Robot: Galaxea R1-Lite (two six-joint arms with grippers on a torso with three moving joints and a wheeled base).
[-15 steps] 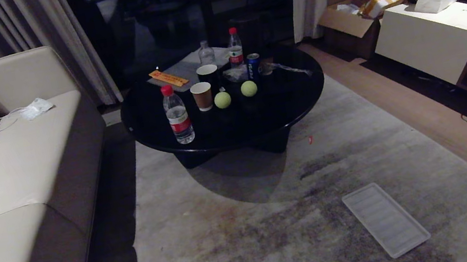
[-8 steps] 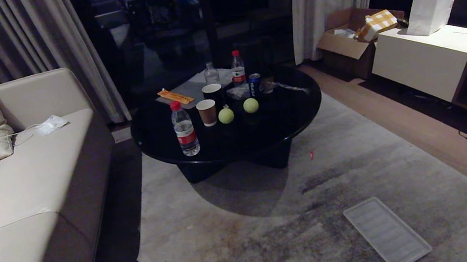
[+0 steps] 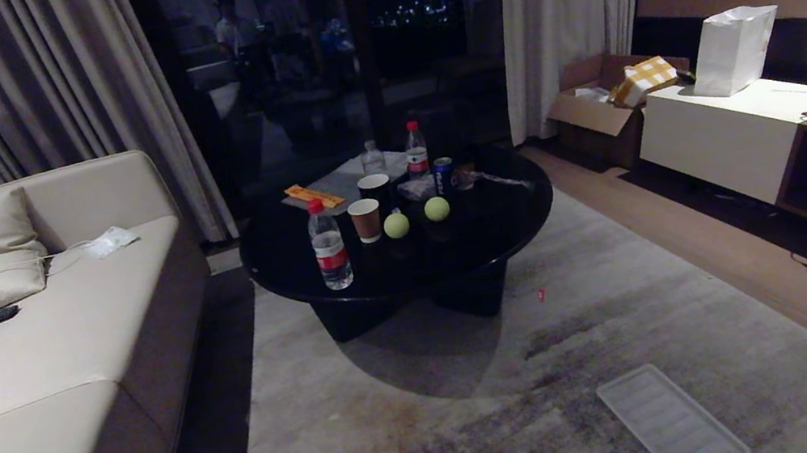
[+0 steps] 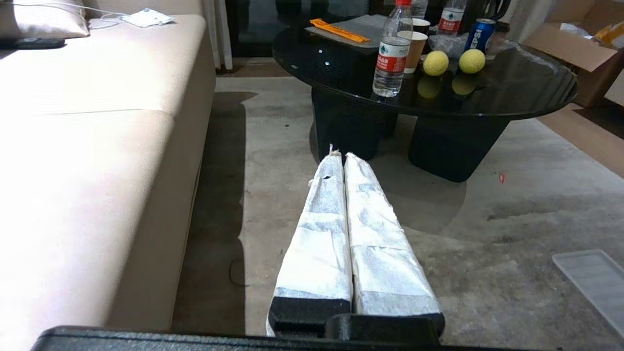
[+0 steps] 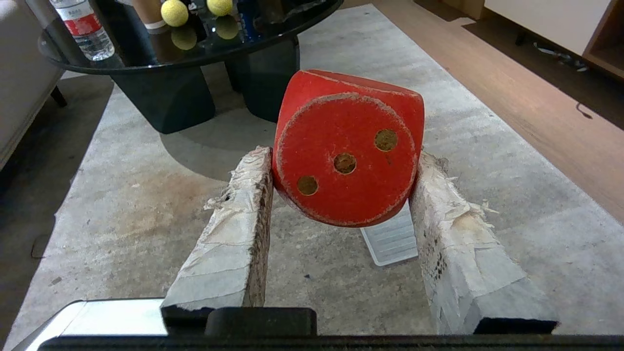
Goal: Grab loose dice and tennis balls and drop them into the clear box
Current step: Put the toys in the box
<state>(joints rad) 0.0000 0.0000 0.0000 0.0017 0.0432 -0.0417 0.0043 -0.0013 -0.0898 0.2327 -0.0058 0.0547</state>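
We see the red die (image 5: 347,151) clamped between the two taped fingers (image 5: 234,229) of the right tool (image 5: 341,168), its three-pip face turned toward the wrist camera and tilted, one corner uppermost. The left tool (image 4: 340,158) is closed and empty, above the rug (image 4: 273,146). Two tennis balls (image 3: 396,225) rest side by side on the round black coffee table (image 3: 501,218), well apart from both tools.
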